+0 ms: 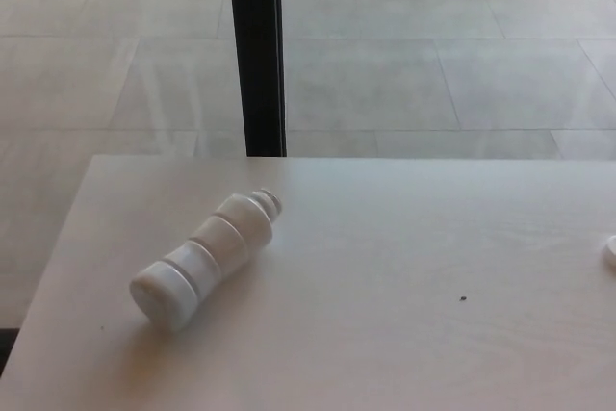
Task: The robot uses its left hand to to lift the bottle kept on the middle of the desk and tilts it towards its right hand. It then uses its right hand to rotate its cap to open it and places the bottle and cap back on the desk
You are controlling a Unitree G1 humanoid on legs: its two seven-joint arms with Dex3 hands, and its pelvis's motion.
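A white bottle [205, 257] lies on its side on the pale desk [385, 334], left of the middle. Its open neck points toward the far right and its base toward the near left. The white cap [610, 250] lies apart from it at the desk's right edge, cut off by the picture border. Neither of my hands shows in the head view.
A black vertical post [256, 50] stands behind the desk's far edge, over a tiled floor. A small dark speck [463, 298] marks the desk right of the middle. The desk's left edge runs close to the bottle's base.
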